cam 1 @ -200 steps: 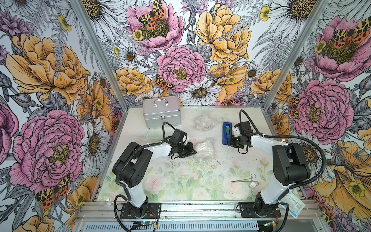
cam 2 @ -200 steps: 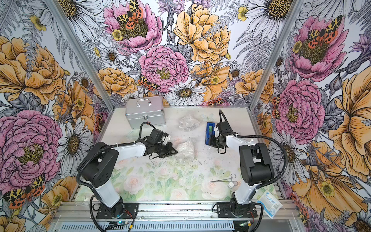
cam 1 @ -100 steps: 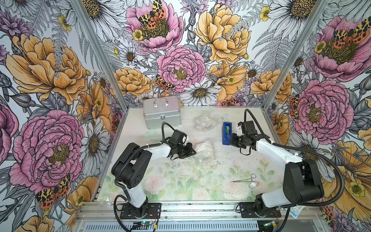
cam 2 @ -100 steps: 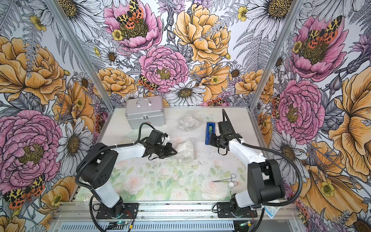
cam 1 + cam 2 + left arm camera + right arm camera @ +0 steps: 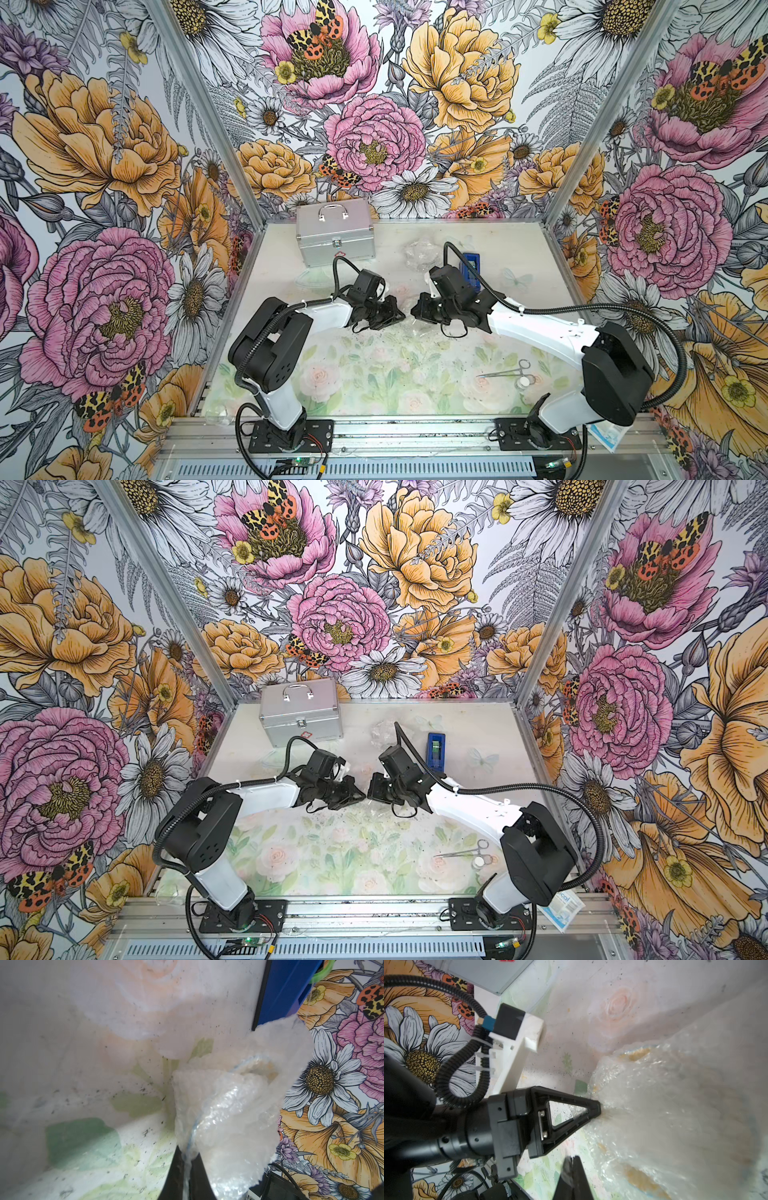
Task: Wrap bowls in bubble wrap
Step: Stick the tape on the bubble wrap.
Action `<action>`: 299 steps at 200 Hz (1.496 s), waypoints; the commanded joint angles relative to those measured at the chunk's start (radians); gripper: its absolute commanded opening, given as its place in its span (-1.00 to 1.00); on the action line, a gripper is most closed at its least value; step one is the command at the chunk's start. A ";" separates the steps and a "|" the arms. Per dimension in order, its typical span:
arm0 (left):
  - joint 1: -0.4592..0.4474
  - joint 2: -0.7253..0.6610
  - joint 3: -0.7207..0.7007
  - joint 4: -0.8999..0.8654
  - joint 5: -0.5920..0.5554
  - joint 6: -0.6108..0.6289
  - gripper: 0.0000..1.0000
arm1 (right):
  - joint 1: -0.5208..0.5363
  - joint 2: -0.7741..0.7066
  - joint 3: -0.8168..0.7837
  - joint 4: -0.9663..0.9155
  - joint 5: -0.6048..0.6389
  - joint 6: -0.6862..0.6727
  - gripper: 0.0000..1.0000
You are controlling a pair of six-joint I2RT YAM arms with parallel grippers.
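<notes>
My left gripper (image 5: 188,1165) is shut on a fold of the bubble wrap (image 5: 228,1109) bunched around a bowl. The bowl's blue rim (image 5: 249,1059) shows faintly through the plastic. In the right wrist view, the left gripper's black tips (image 5: 599,1108) pinch the wrap (image 5: 675,1115), with yellow patches of the bowl (image 5: 636,1055) visible inside. My right gripper (image 5: 572,1159) is shut beside the bundle, a pale scrap at its tip. In both top views the grippers (image 5: 402,318) (image 5: 413,311) meet tip to tip at mid-table, hiding the bundle.
A second crumpled bubble wrap bundle (image 5: 419,253) lies at the back. Behind the right arm stands the blue tape dispenser (image 5: 472,270). A silver case (image 5: 334,237) sits at the back left. Metal scissors (image 5: 505,371) lie at the front right.
The right arm swung from the tape dispenser leftward to the table's middle, facing the left gripper. The left gripper held its place on the wrap.
</notes>
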 commanded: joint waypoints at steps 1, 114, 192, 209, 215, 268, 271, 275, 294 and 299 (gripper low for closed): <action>-0.014 -0.029 -0.002 0.021 -0.004 -0.007 -1.00 | 0.004 0.035 0.038 0.023 0.048 0.037 -1.00; -0.023 -0.043 0.002 0.006 -0.009 -0.011 -1.00 | 0.002 0.196 0.058 0.006 0.132 -0.052 -1.00; -0.028 -0.223 -0.002 -0.140 -0.104 0.014 -0.09 | 0.011 0.221 0.062 0.007 0.127 -0.059 -1.00; -0.035 -0.250 -0.015 -0.154 -0.098 0.008 0.05 | 0.013 0.223 0.066 0.009 0.124 -0.059 -1.00; -0.039 -0.259 -0.022 -0.157 -0.096 0.007 0.10 | 0.015 0.223 0.068 0.010 0.122 -0.058 -1.00; -0.051 -0.231 -0.054 -0.186 -0.068 0.011 0.19 | 0.016 0.217 0.062 0.018 0.116 -0.044 -1.00; -0.051 -0.230 -0.056 -0.181 -0.066 0.008 0.19 | 0.016 0.217 0.061 0.019 0.116 -0.043 -1.00; -0.052 -0.226 -0.057 -0.174 -0.060 0.005 0.19 | 0.016 0.217 0.060 0.019 0.115 -0.040 -1.00; -0.057 -0.212 -0.067 -0.138 -0.031 -0.008 0.19 | 0.016 0.214 0.052 0.030 0.110 -0.030 -1.00; -0.059 -0.207 -0.070 -0.134 -0.025 -0.010 0.19 | 0.016 0.213 0.050 0.031 0.110 -0.028 -1.00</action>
